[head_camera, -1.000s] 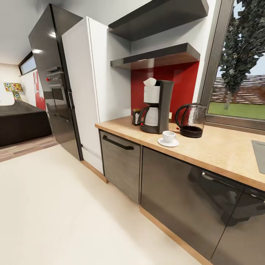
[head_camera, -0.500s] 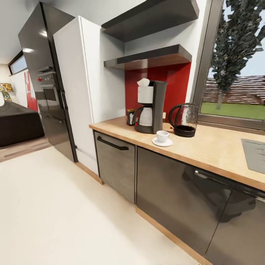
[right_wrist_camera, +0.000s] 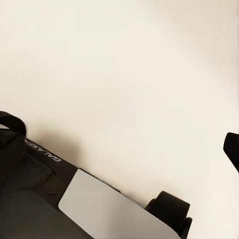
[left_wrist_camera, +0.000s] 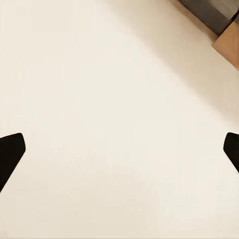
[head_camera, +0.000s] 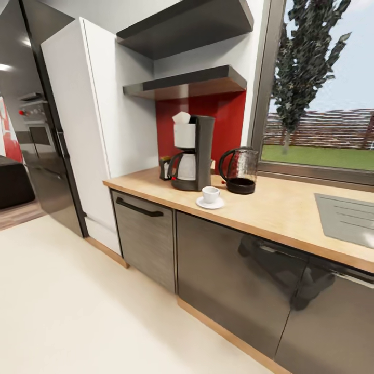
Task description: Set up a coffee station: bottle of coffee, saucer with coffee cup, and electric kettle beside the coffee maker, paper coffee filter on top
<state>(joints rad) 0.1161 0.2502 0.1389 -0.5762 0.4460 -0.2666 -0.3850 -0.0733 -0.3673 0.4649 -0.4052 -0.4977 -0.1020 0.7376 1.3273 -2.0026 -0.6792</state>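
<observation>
the left gripper (left_wrist_camera: 119, 149) points down at the cream floor (left_wrist_camera: 109, 99), its two dark fingertips (left_wrist_camera: 10, 152) sitting at the far left and far right edges of the left wrist frame — jaws wide apart, nothing between them. the right gripper (right_wrist_camera: 124, 144) also faces the floor; one fingertip shows at the right edge and a dark curved part at the left edge, so the jaws look spread and empty. the robot's own base (right_wrist_camera: 59, 199), dark with a pale grey panel, fills the lower left of the right wrist frame.

in the head view the station sits in the middle of the frame on the wooden countertop (head_camera: 280, 208): one coffee maker (head_camera: 192, 153) standing upright, one white paper filter (head_camera: 181, 117) on its top, one bottle of coffee (head_camera: 164, 168) just left of it against the white cabinet (head_camera: 88, 130), one glass electric kettle (head_camera: 238, 170) just right of it, and one white coffee cup (head_camera: 210, 194) on one saucer (head_camera: 210, 203) in front, between maker and kettle.

two dark shelves (head_camera: 187, 83) hang above at upper centre, a window (head_camera: 322, 93) takes the upper right, and a sink edge (head_camera: 348, 218) shows at the right.

the left wrist view catches a corner of cabinet plinth (left_wrist_camera: 226, 42) at its upper right.
</observation>
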